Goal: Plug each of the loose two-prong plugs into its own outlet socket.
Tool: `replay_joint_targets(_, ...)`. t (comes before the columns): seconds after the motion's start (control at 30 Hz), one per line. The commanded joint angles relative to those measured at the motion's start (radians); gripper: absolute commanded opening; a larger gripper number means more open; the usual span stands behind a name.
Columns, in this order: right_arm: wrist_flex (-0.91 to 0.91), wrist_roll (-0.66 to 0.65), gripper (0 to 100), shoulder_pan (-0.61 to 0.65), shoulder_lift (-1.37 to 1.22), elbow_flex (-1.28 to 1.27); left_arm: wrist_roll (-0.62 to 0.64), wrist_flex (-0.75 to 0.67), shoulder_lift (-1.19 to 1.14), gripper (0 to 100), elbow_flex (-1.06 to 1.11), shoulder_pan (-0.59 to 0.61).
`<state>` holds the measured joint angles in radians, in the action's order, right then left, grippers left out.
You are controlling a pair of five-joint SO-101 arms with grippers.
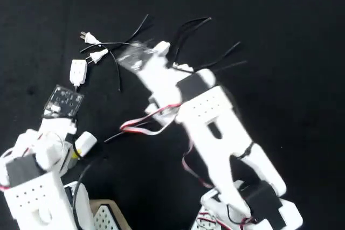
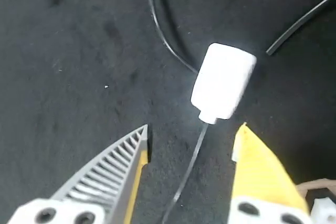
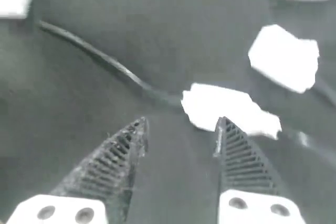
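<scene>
1. The left claw (image 2: 192,132) is open and holds nothing. A white socket (image 2: 223,80) lies just ahead of it.
2. The right claw (image 3: 181,124) is open too, right beside a blurry white plug (image 3: 226,108).
3. This looks like the grabbing step. Next, the right claw needs to close squarely on the plug.

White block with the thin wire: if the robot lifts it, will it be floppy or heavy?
The white block looks small and plastic, so it is probably light. Its flat sides should stop it rolling. The thin wire coming off it would likely droop and drag behind.
</scene>
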<state>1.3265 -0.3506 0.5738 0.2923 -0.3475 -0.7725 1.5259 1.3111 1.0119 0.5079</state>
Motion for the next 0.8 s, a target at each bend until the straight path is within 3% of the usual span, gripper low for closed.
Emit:
replay_joint_targets(0.0,-0.241,0.044,20.1,0.140,-0.004,-0.042,0.064,0.006,0.087,25,0.022,0.013)
replay_joint_targets(0.13,-0.439,0.081,20.0,0.163,-0.064,-0.131,0.110,-0.020,0.133,25,0.031,0.058)
replay_joint_targets(0.2,-0.456,0.066,19.8,0.161,-0.067,-0.166,0.129,-0.083,0.132,25,0.045,0.105)
replay_joint_targets(0.43,-0.158,-0.089,19.8,0.052,0.163,-0.189,0.133,-0.295,0.020,25,0.163,0.148)
replay_joint_targets(0.57,-0.086,-0.169,19.8,-0.129,0.418,-0.323,0.135,-0.354,-0.138,25,0.148,0.142)
replay_joint_targets(0.77,-0.052,-0.302,19.8,-0.545,0.808,-0.578,0.129,-0.348,-0.361,25,0.085,0.030)
